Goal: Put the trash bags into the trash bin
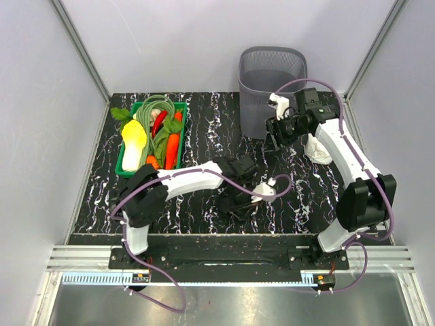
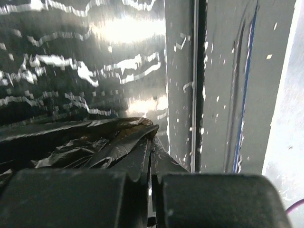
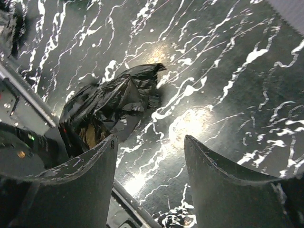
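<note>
One grey bin point(image 1: 257, 102) is counted at twelve o'clock, one green crate point(image 1: 120, 166) at ten, one black bag point(image 1: 232, 202) near centre, and one white bag point(image 1: 317, 153) at two.

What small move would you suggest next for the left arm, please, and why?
Probably lift it a little: the left fingers are shut on a trash bag down at the table, and the trash bin stands farther back, its rim higher.

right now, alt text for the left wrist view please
The left gripper is shut on a crumpled glossy black trash bag, which bunches out to the left of its dark fingers. Beyond is the black, white-veined table, with a grey rail running along the right.
</note>
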